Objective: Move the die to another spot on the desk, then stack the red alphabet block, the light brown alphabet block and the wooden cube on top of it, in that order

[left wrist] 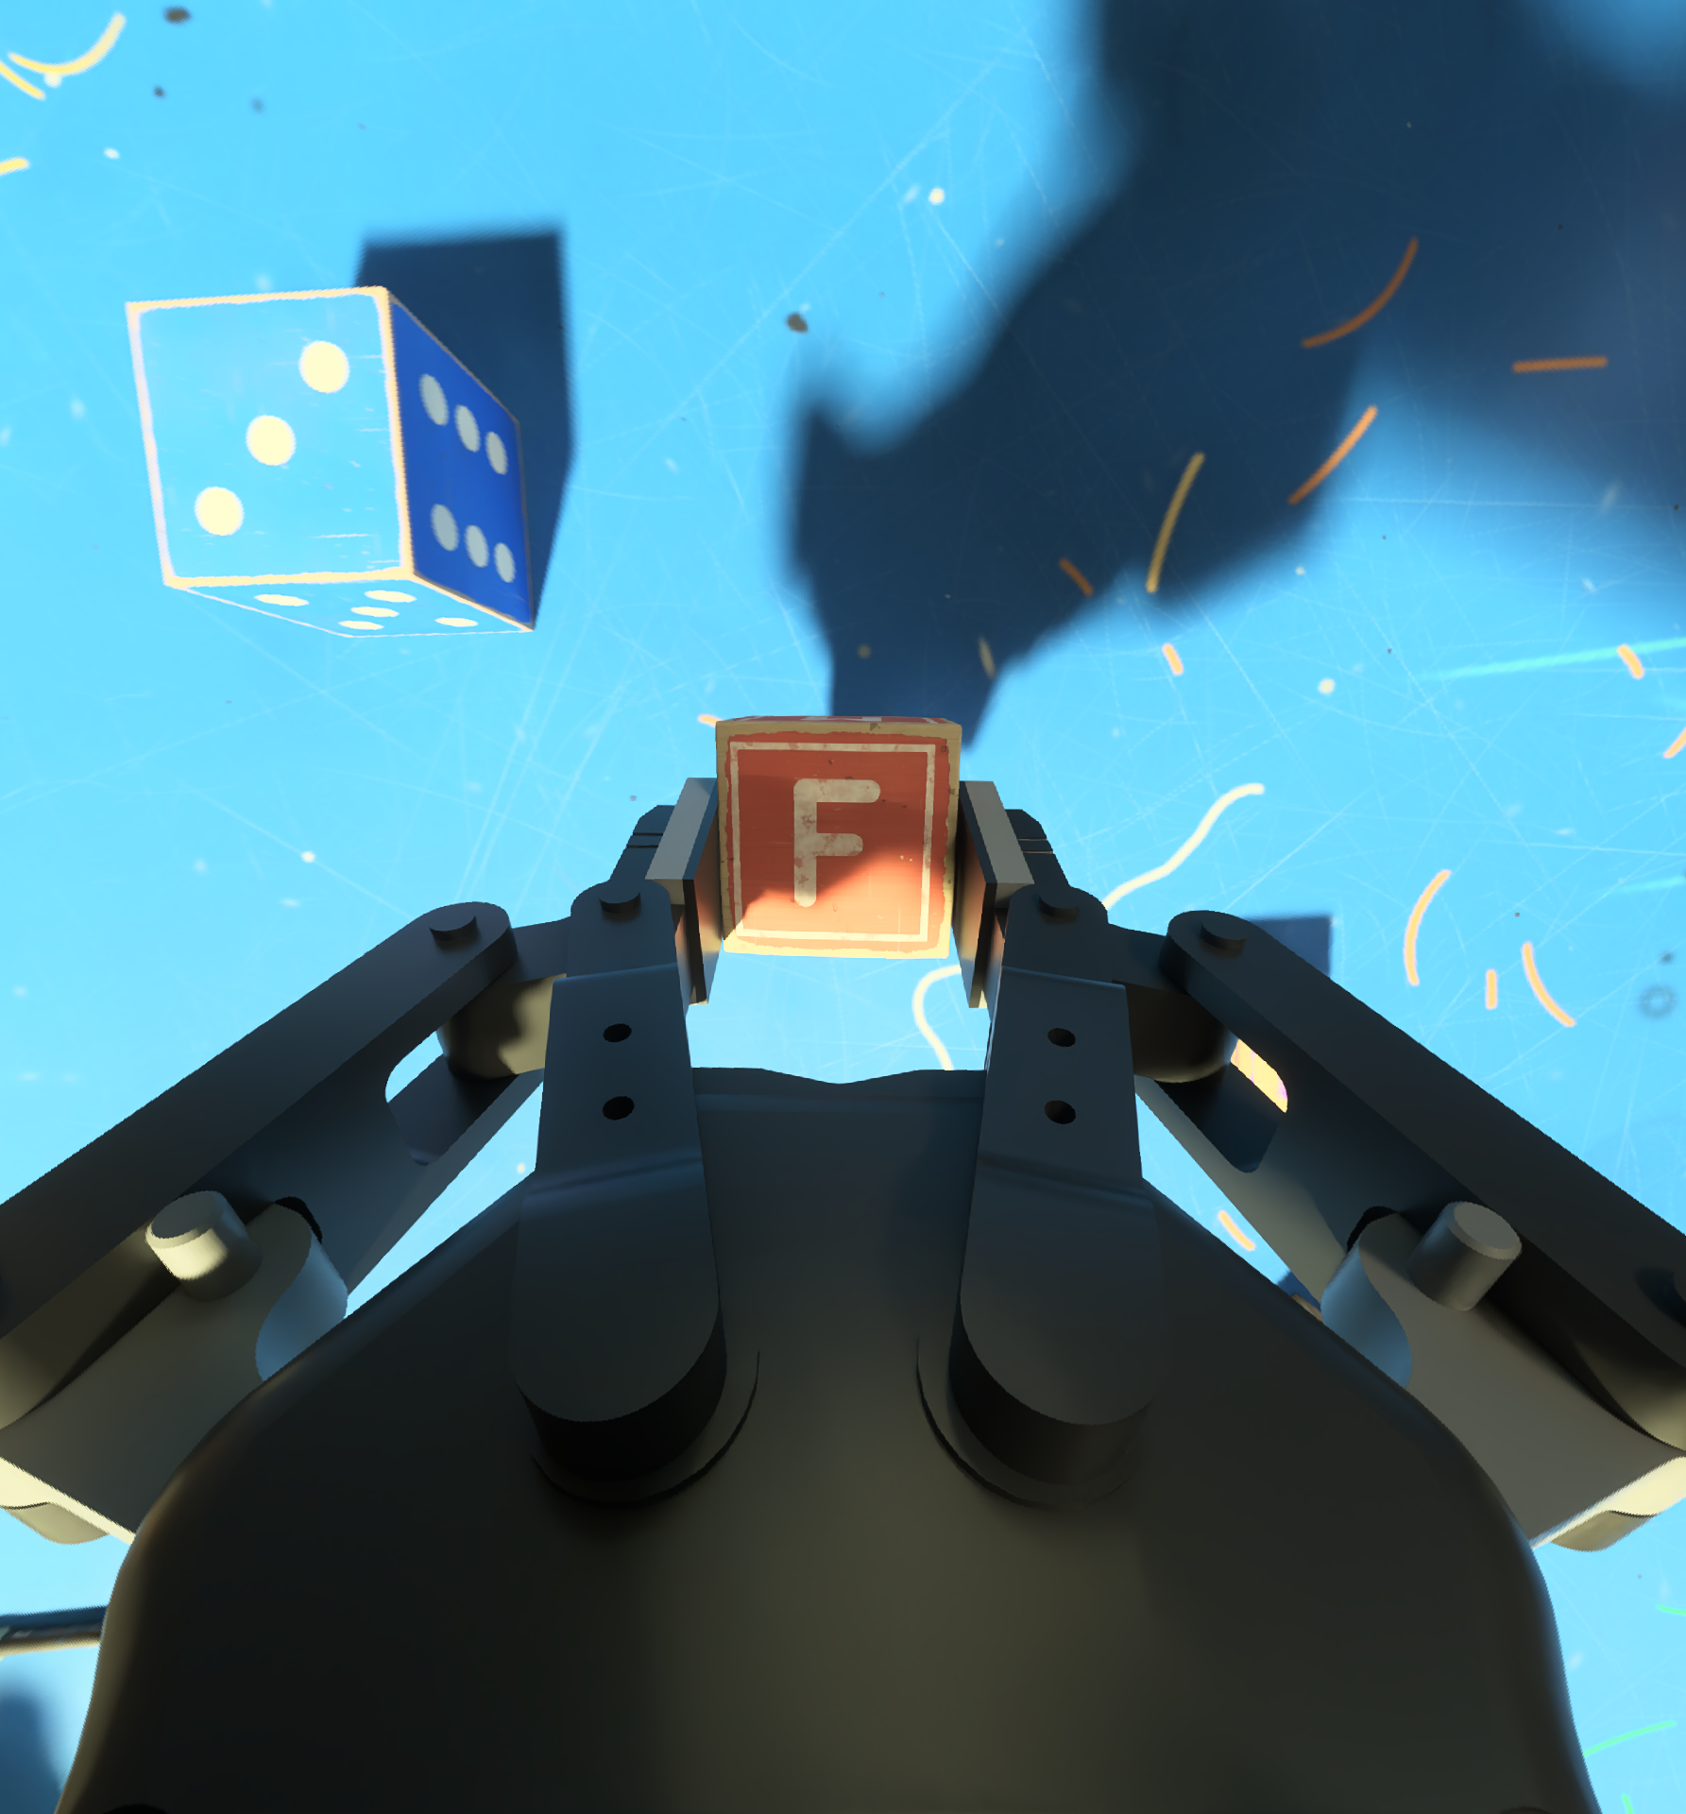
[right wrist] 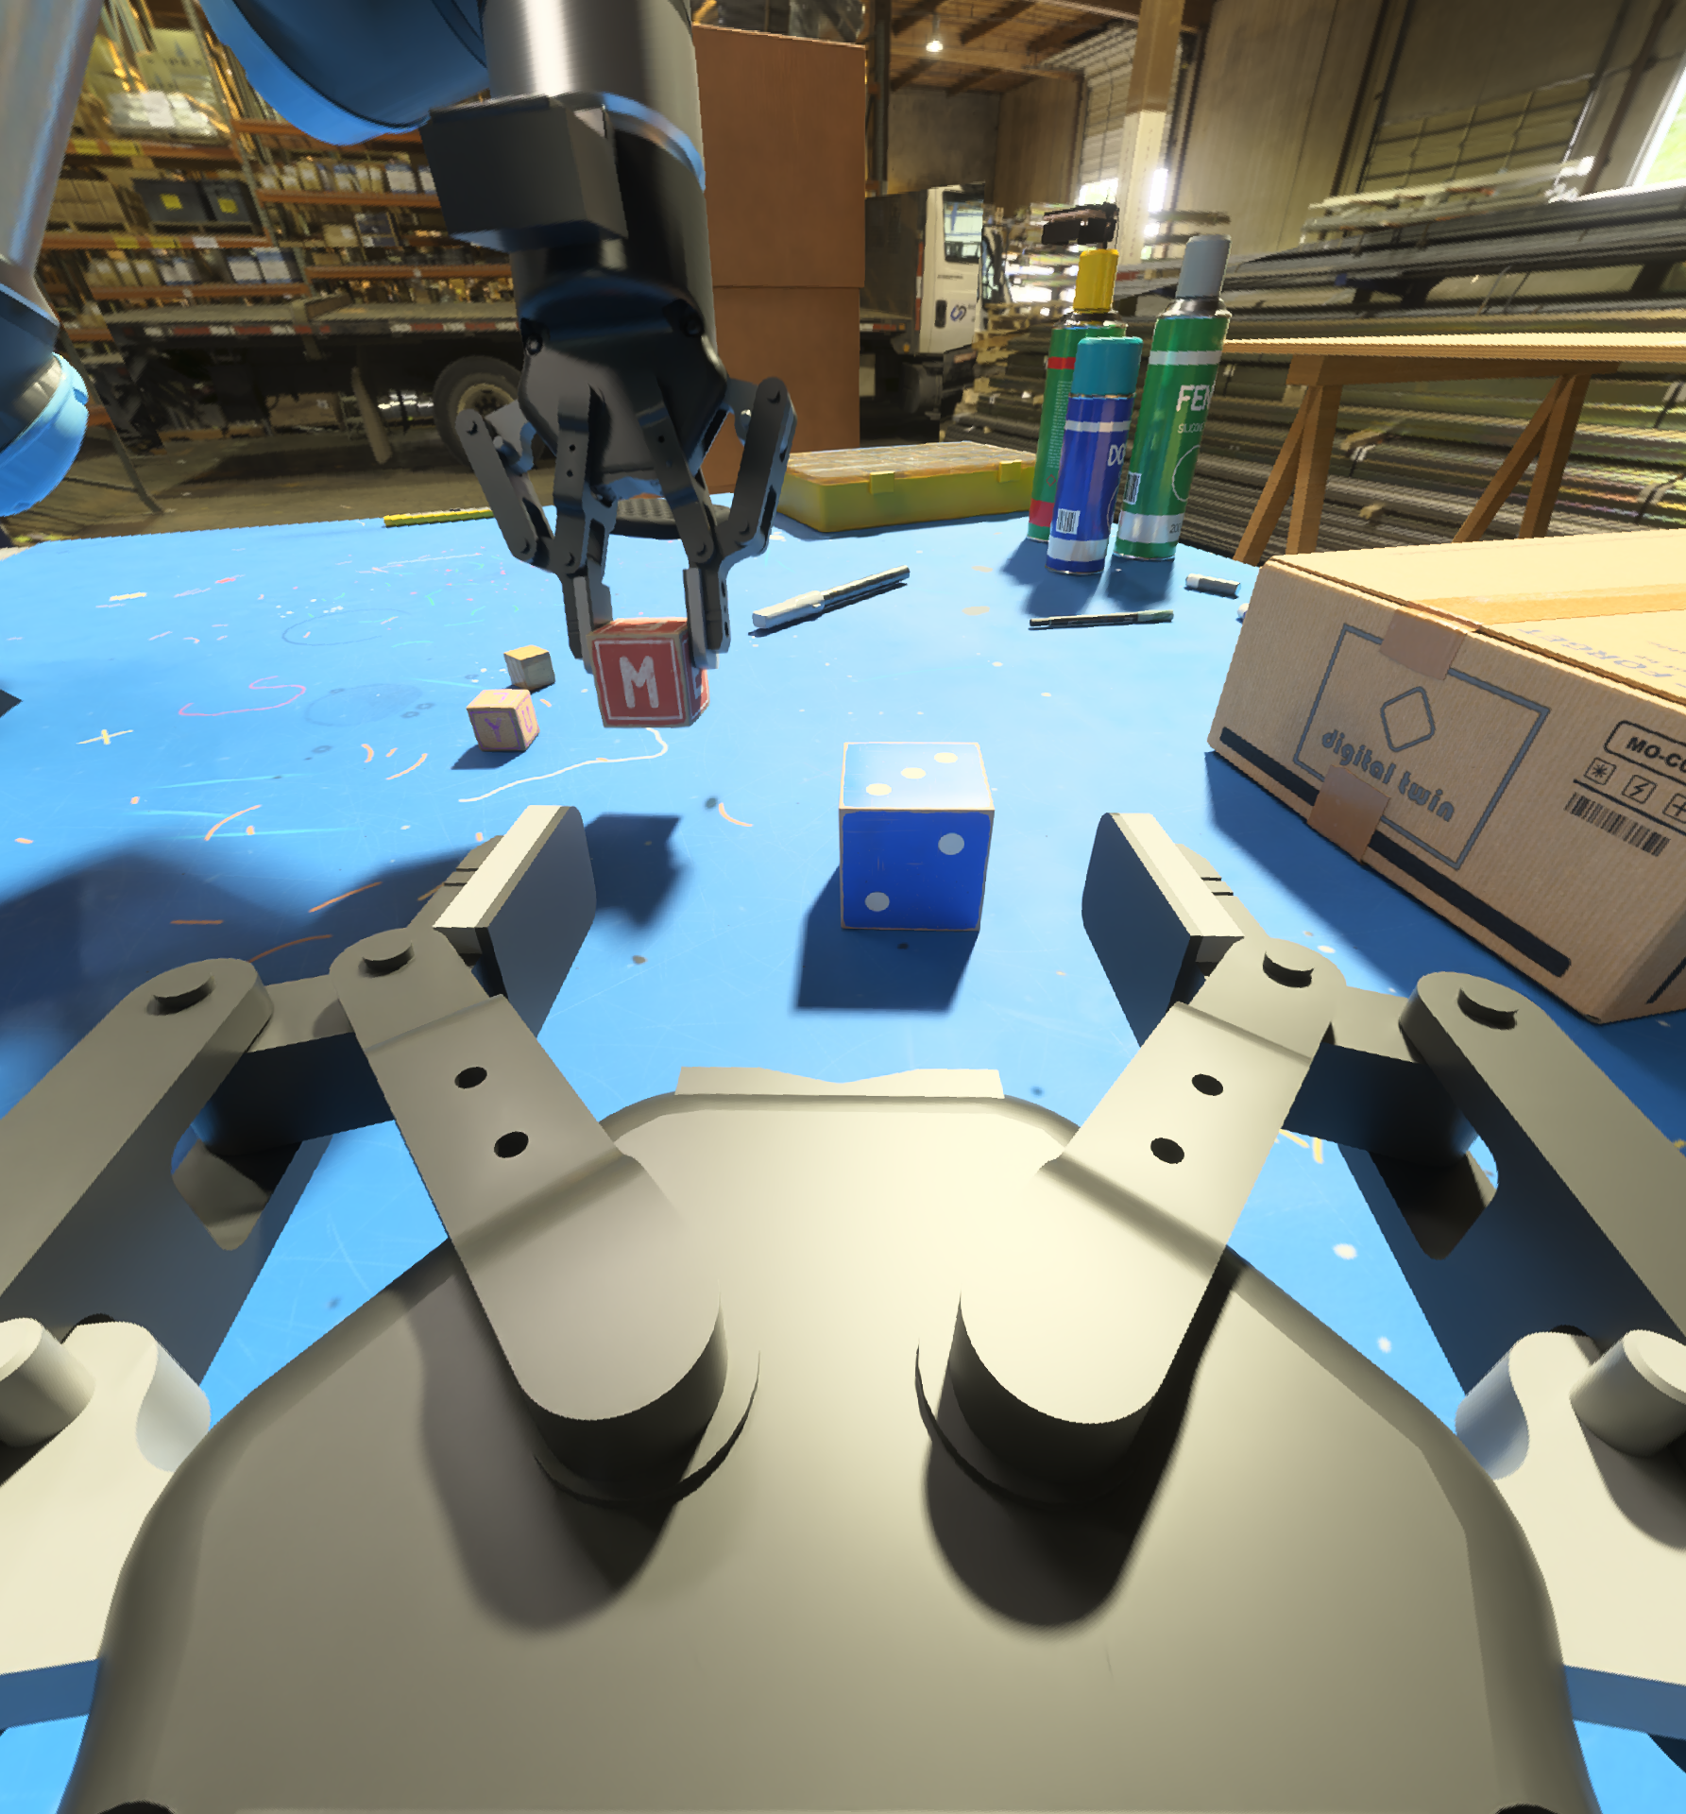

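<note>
My left gripper [left wrist: 834,864] is shut on the red alphabet block [left wrist: 834,834] and holds it above the blue desk. It also shows in the right wrist view [right wrist: 647,628], with the red block [right wrist: 644,677] lifted off the desk. The blue die [left wrist: 328,452] stands on the desk to the upper left of the block; in the right wrist view the die [right wrist: 912,839] stands just ahead of my open, empty right gripper [right wrist: 839,883]. The light brown alphabet block [right wrist: 503,719] and the small wooden cube [right wrist: 528,667] rest on the desk left of the red block.
A cardboard box [right wrist: 1506,746] stands at the right. Three spray cans [right wrist: 1128,432] and a yellow case [right wrist: 902,486] stand at the back. Pens [right wrist: 829,594] lie behind the die. The desk [right wrist: 230,834] stretches blue with scribbles.
</note>
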Controlling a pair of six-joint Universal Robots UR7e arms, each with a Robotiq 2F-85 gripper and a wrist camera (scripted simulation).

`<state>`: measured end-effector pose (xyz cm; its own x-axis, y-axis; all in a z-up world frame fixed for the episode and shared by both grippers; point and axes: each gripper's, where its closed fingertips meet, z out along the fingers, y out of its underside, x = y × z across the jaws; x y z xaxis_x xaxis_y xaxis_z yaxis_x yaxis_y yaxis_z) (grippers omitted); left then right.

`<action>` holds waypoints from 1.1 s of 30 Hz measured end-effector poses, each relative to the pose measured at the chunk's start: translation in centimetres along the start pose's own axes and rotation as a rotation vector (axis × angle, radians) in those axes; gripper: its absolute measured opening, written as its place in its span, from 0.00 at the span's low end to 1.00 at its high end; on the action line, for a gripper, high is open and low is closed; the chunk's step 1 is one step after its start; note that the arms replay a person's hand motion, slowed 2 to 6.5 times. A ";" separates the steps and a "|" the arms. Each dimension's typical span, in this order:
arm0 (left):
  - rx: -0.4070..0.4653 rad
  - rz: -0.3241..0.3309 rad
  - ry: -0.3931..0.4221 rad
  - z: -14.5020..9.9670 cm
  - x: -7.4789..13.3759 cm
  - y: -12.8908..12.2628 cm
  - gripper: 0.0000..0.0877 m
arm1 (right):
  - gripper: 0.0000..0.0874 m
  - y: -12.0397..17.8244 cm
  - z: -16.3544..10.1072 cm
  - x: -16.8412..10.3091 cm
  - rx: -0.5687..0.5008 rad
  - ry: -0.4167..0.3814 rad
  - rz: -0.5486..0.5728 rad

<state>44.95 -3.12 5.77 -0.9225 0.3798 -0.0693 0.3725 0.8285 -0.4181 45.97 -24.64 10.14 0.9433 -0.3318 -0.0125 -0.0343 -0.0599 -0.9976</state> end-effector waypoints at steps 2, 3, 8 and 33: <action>0.004 -0.005 -0.014 -0.5 -0.5 -0.2 0.45 | 0.98 0.0 0.0 0.0 -0.001 -0.001 0.002; 0.005 -0.006 -0.021 -0.8 -0.8 -0.4 0.45 | 0.98 0.0 0.0 0.0 -0.002 -0.001 0.003; 0.005 -0.001 -0.046 -1.8 -2.1 -1.3 0.45 | 0.98 0.1 0.1 0.1 -0.007 -0.003 0.010; -0.115 0.056 -0.095 0.4 -10.1 -5.3 0.45 | 0.98 0.0 0.0 0.0 0.004 -0.007 0.007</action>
<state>52.29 -11.48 8.35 -0.9032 0.3911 -0.1770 0.4281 0.8508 -0.3048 45.96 -24.68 10.16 0.9453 -0.3255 -0.0198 -0.0395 -0.0539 -0.9978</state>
